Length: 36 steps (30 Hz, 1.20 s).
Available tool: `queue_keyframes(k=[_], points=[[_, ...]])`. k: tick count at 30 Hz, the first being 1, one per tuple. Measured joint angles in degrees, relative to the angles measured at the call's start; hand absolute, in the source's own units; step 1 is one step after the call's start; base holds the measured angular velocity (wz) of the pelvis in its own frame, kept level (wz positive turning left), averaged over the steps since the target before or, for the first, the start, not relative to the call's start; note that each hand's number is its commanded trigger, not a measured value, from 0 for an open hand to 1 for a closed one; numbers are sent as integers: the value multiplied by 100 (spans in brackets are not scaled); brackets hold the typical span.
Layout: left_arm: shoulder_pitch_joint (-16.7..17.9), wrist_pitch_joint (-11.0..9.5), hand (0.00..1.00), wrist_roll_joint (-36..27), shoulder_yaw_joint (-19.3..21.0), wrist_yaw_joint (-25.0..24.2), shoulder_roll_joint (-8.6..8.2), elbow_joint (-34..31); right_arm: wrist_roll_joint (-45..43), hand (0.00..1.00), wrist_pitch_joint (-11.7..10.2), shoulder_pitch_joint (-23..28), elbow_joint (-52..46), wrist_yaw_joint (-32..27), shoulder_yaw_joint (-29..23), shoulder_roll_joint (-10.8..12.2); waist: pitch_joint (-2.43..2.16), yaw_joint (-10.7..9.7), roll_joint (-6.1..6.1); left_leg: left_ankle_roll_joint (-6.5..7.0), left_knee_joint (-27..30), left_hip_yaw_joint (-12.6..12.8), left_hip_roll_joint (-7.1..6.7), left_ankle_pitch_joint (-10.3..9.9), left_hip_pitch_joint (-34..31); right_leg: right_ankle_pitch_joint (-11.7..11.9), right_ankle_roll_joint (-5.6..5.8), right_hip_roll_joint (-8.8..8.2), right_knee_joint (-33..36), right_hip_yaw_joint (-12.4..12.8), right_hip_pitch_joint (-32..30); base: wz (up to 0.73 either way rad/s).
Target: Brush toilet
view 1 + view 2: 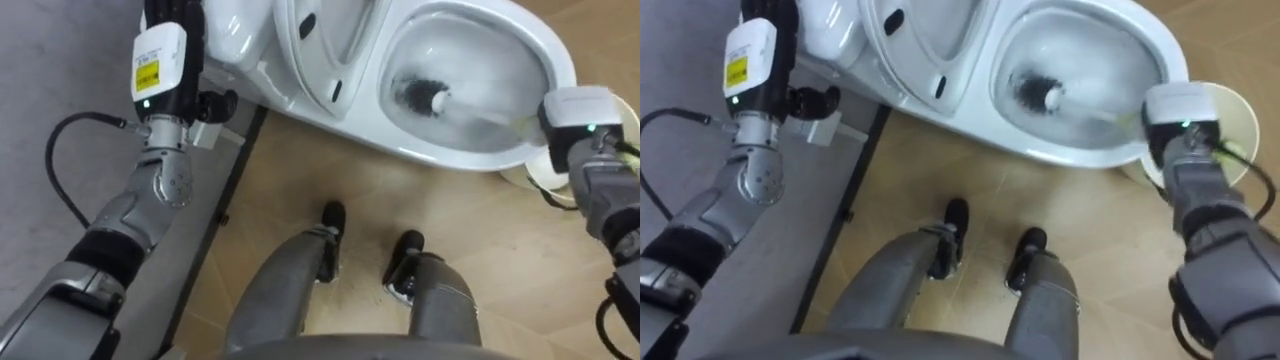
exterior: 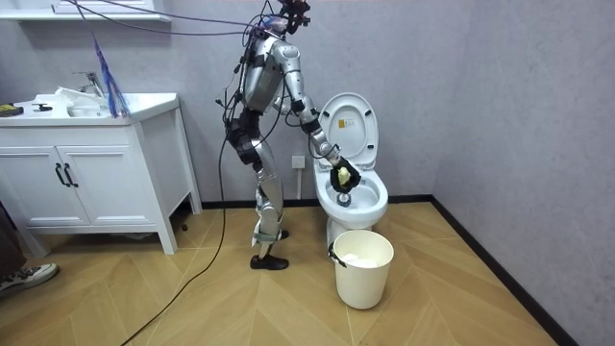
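One white ceramic toilet (image 1: 450, 150), across the top of the eye views, with its raised lid (image 2: 348, 123) leaning back. One toilet brush (image 1: 421, 96), dark bristle head down in the bowl against the wet inner wall, pale handle running toward the frame's right. Right robot hand (image 2: 339, 176), centre of the room view over the bowl's rim, closed round the yellow-green handle end as far as that view shows. Left robot hand (image 1: 172, 18), at the upper left edge beside the cistern; state cannot be told. One cream plastic bin (image 2: 363, 267), on the wooden floor (image 2: 192, 308) just beside the bowl.

Risks, judged:
- A hard sweep may flick water over the rim.
- A loose hold may let the handle twist.
- The right forearm, working close by, may knock the bin.
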Motion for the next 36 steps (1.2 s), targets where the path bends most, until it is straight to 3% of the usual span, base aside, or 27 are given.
queue_keyframes(k=[4,10,13,15,18,26,30,36], points=[[-107,69,0,181,-5,-42,11,-10,-31,100,10,-244,35,-274,-51,-10,12,4,-90,27,66,22,-15,8,-70,-4,22,11,83,63,-98,1],[-167,165,0,241,-210,40,1,-53,-702,100,244,30,-167,-374,420,-9,-9,179,-11,38,118,-45,15,-1,-195,60,18,60,-34,-60,-113,2],[-158,268,0,300,-388,67,-79,-62,-757,100,386,269,-195,-358,831,-6,-27,307,218,59,108,-58,2,-19,-197,76,43,57,-37,-65,-97,0],[13,296,0,286,-449,73,-182,-118,-711,100,659,461,-195,-385,885,120,-120,327,424,74,34,-55,-36,-9,-188,75,62,20,-49,-63,-108,0],[220,300,0,298,-426,84,-244,-135,-676,100,754,608,-201,-451,844,126,-212,318,558,72,-36,-48,-41,-9,-113,65,79,25,-93,-69,-52,0],[639,319,0,283,-377,122,-368,-253,-608,100,981,1161,-558,-487,728,528,-220,135,577,20,-225,-74,42,-12,197,92,76,214,-475,-68,349,0],[771,266,0,196,-322,149,-369,-250,-602,100,1008,1394,-711,-502,724,526,-243,71,640,8,-307,-65,105,-18,297,170,80,312,-721,-64,517,-2],[745,247,0,-74,-426,264,-373,-268,-176,100,908,1306,-614,-598,755,407,-239,122,666,3,-315,-40,109,-19,276,163,69,298,-667,-57,461,-1]])
